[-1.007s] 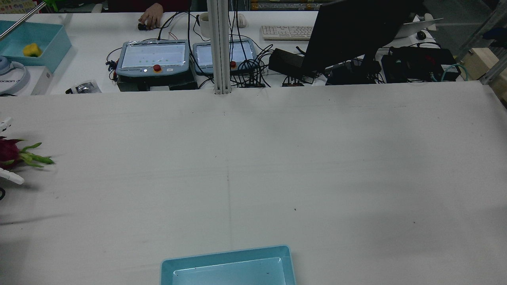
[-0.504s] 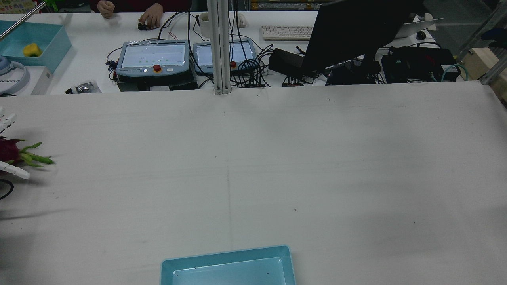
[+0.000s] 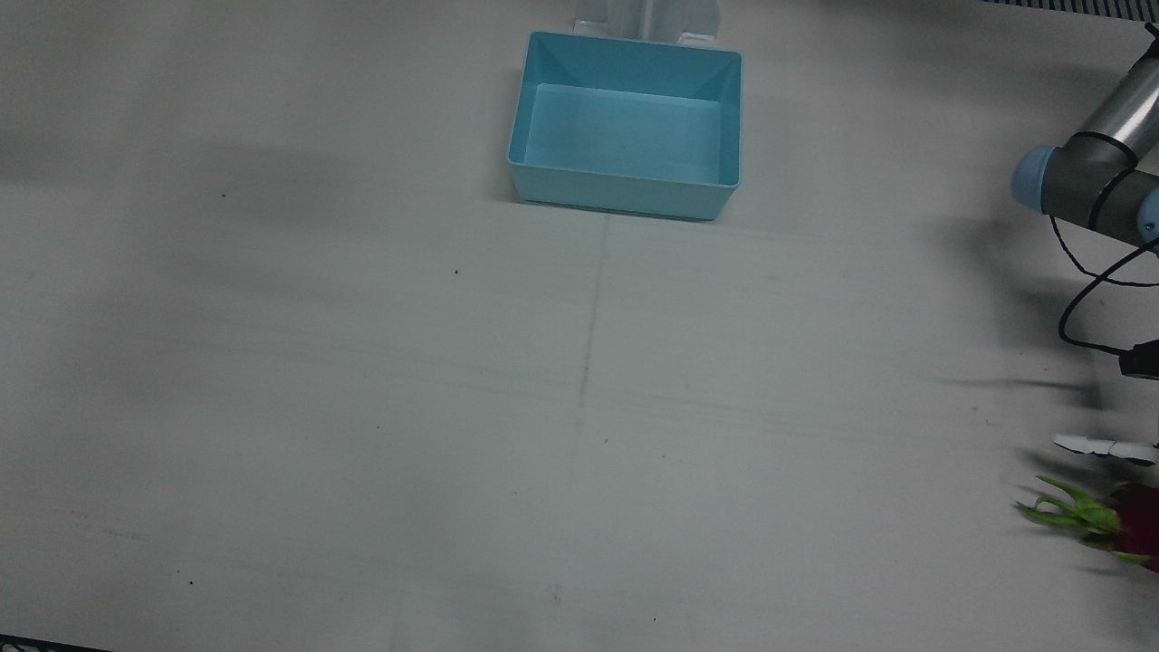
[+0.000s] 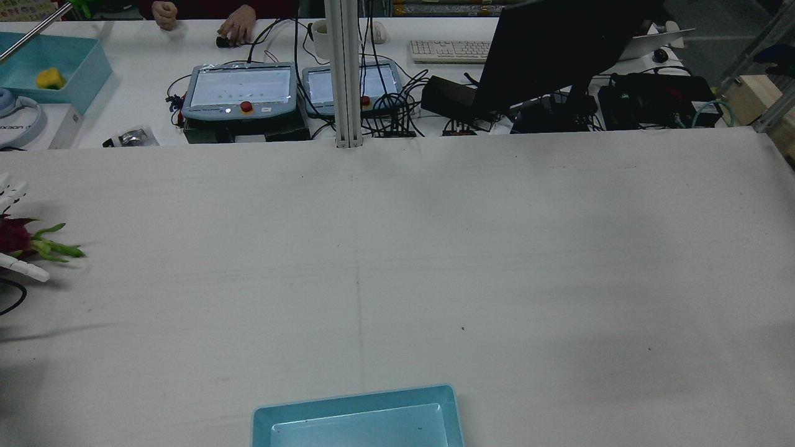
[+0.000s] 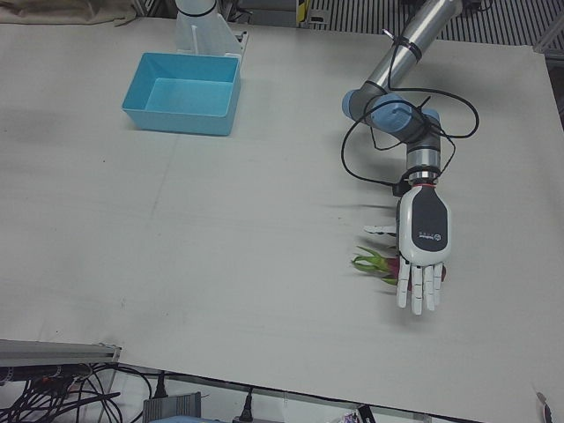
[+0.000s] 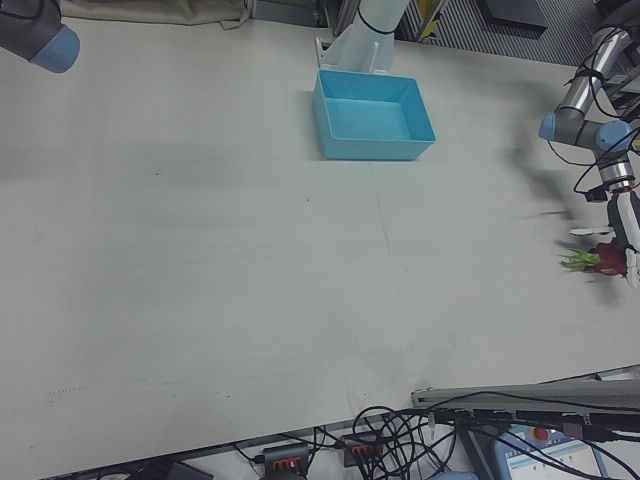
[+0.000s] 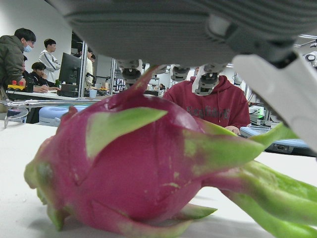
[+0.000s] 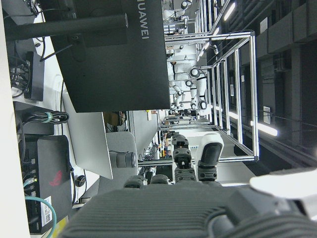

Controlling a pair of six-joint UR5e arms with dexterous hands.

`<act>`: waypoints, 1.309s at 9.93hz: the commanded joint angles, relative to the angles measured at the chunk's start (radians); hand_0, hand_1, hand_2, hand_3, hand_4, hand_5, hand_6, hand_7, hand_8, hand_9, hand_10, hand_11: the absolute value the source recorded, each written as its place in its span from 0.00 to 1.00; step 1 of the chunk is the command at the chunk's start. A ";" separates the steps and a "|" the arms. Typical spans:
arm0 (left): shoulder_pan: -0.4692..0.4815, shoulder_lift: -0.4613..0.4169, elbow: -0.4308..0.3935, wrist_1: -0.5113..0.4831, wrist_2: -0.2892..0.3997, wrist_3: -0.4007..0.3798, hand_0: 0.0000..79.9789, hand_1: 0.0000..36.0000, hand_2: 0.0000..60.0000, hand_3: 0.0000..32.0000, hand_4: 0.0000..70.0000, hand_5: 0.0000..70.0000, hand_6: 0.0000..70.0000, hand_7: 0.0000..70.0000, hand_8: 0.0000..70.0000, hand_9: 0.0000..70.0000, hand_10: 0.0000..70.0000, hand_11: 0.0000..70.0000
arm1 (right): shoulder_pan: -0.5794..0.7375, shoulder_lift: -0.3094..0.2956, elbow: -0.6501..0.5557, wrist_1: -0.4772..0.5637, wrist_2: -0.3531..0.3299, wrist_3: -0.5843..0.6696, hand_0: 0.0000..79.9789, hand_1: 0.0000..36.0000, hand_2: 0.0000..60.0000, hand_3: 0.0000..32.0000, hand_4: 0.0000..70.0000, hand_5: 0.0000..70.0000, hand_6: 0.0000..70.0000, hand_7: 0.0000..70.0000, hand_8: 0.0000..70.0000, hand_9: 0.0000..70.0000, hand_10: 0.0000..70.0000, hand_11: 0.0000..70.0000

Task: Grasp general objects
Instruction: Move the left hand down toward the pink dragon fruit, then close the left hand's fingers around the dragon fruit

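A magenta dragon fruit (image 5: 381, 263) with green leaf tips lies on the white table near the robot's left edge; it shows too as the dragon fruit (image 4: 13, 239), (image 3: 1132, 527), (image 6: 607, 259). My left hand (image 5: 422, 236) hovers flat just above it, palm down, open, with its fingers (image 4: 12, 188) and thumb (image 4: 26, 270) straddling the fruit. The left hand view has the dragon fruit (image 7: 129, 163) filling the frame beneath the palm (image 7: 163, 25), with a gap between them. My right hand (image 8: 173, 213) is off the table, open, nothing in it.
A light blue bin (image 3: 625, 192), (image 5: 176, 122), (image 6: 375, 148) stands near the robot's pedestals, its rim (image 4: 354, 397) at the rear view's bottom. Beyond the table's far edge are teach pendants (image 4: 241, 90), cables, a monitor (image 4: 559, 49) and a person's hands (image 4: 236, 28).
The left hand has edged farther into view over the fruit, its thumb drawing closer to it. A person's second hand has appeared on the far desk. The fruit has not moved.
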 commanded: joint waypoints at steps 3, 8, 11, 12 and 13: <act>0.000 -0.003 0.030 -0.039 0.000 0.001 0.67 0.41 0.00 0.00 0.01 0.00 0.00 0.09 0.03 0.00 0.00 0.00 | 0.000 0.000 0.000 0.000 0.000 0.000 0.00 0.00 0.00 0.00 0.00 0.00 0.00 0.00 0.00 0.00 0.00 0.00; 0.000 -0.035 0.100 -0.065 -0.002 0.002 0.67 0.42 0.00 0.00 0.04 0.00 0.01 0.10 0.03 0.00 0.00 0.01 | 0.000 0.000 0.000 0.000 0.000 0.000 0.00 0.00 0.00 0.00 0.00 0.00 0.00 0.00 0.00 0.00 0.00 0.00; 0.000 -0.036 0.116 -0.080 -0.002 0.004 0.66 0.42 0.00 0.00 0.09 0.03 0.02 0.12 0.04 0.00 0.00 0.01 | 0.000 0.000 0.000 0.000 0.000 0.000 0.00 0.00 0.00 0.00 0.00 0.00 0.00 0.00 0.00 0.00 0.00 0.00; 0.000 -0.036 0.119 -0.084 -0.002 0.004 0.66 0.42 0.00 0.00 0.11 0.04 0.02 0.13 0.04 0.00 0.00 0.02 | 0.000 0.000 0.000 0.000 0.000 0.000 0.00 0.00 0.00 0.00 0.00 0.00 0.00 0.00 0.00 0.00 0.00 0.00; 0.000 -0.038 0.117 -0.084 -0.002 0.004 0.65 0.42 0.00 0.00 0.14 0.07 0.03 0.13 0.04 0.01 0.01 0.03 | 0.000 0.000 0.000 0.000 0.000 0.000 0.00 0.00 0.00 0.00 0.00 0.00 0.00 0.00 0.00 0.00 0.00 0.00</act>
